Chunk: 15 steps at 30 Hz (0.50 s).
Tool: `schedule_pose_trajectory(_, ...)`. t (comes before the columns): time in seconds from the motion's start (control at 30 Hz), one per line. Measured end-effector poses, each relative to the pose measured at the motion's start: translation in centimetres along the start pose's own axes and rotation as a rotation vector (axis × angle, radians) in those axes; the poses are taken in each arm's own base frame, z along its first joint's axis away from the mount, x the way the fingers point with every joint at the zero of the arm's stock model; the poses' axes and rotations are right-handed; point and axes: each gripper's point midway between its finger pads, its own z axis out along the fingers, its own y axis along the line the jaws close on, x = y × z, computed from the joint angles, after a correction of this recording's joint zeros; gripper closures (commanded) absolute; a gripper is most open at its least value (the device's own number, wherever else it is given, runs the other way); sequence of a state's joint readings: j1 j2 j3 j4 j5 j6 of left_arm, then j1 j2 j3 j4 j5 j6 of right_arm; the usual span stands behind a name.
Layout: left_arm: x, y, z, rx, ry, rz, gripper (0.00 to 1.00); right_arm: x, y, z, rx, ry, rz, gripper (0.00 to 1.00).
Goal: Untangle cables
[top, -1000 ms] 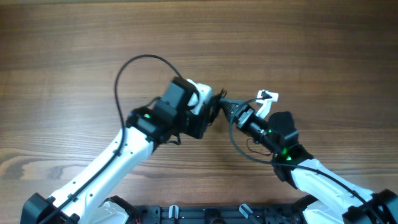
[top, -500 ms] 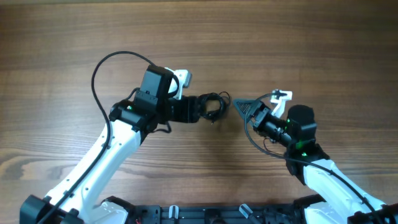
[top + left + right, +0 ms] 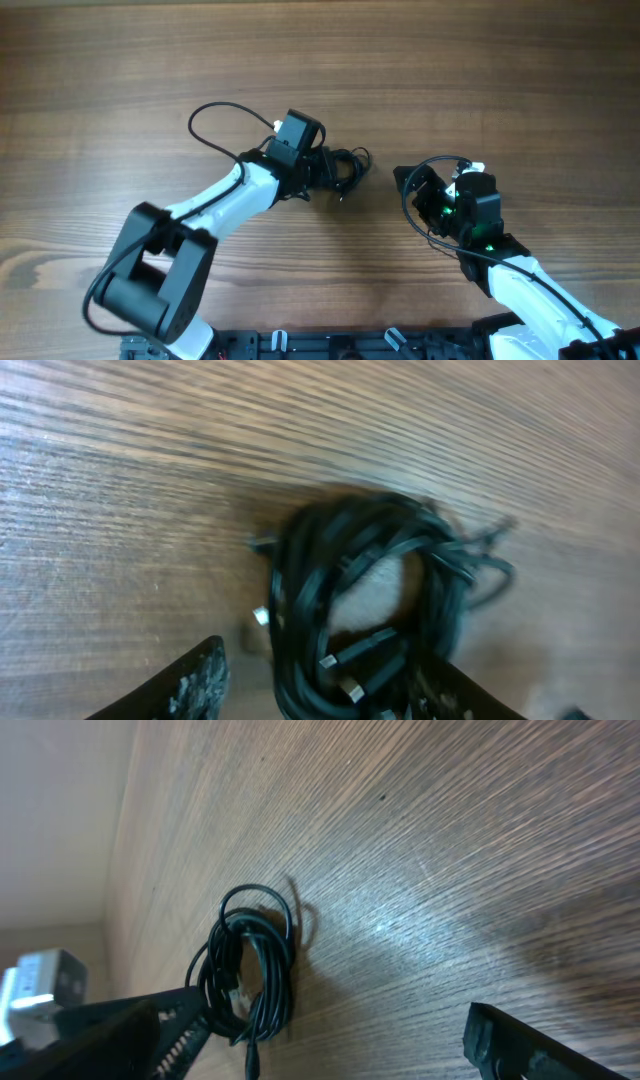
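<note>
Coil of thin black cables [image 3: 342,168] lies knotted at frame centre, my left gripper [image 3: 322,170] spread around it, right gripper [image 3: 408,183] wide and empty beside; untangling, I judge, barely begun.

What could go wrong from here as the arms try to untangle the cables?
1. The left gripper straddles the coil of cables; closing may clamp many loops together, tightening the tangle.
2. The right gripper is open and apart from the coil, so a pull by the left might drag it along whole.
</note>
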<state>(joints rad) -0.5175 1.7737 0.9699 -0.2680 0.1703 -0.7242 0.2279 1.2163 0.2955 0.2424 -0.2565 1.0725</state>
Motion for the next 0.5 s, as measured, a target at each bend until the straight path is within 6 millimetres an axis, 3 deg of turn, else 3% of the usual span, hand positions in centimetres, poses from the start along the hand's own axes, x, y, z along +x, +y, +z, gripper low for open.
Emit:
schedule_pose_trajectory(0.07,-0.1,0.4,0.9,-0.01,-0.002,-0.027,0.69,-0.1,-0.1,0.0,0.004,-0.007,0.0,0.0)
schedule_pose_trajectory(0.13,0.0,0.7,1.5,-0.019,-0.002,-0.05,0.96,-0.2,-0.1,0.0,0.007,-0.013,0.0,0.0)
schedule_pose_trajectory(0.27,-0.5,-0.1,2.1,0.006,-0.032,-0.046,0.96,-0.3,0.1,0.0,-0.004,-0.014,-0.003,0.0)
schedule_pose_trajectory(0.37,-0.2,0.2,1.9,-0.009,-0.016,0.011,0.96,-0.3,3.3,-0.5,-0.152,0.007,-0.135,0.01)
schedule_pose_trajectory(0.43,-0.4,0.9,0.4,-0.017,0.004,0.053,0.96,0.3,5.8,-1.5,-0.267,0.034,-0.255,0.08)
schedule_pose_trajectory(0.5,-1.7,0.0,-2.3,0.051,-0.022,0.114,0.96,1.2,6.8,-2.2,-0.324,0.072,-0.323,0.11)
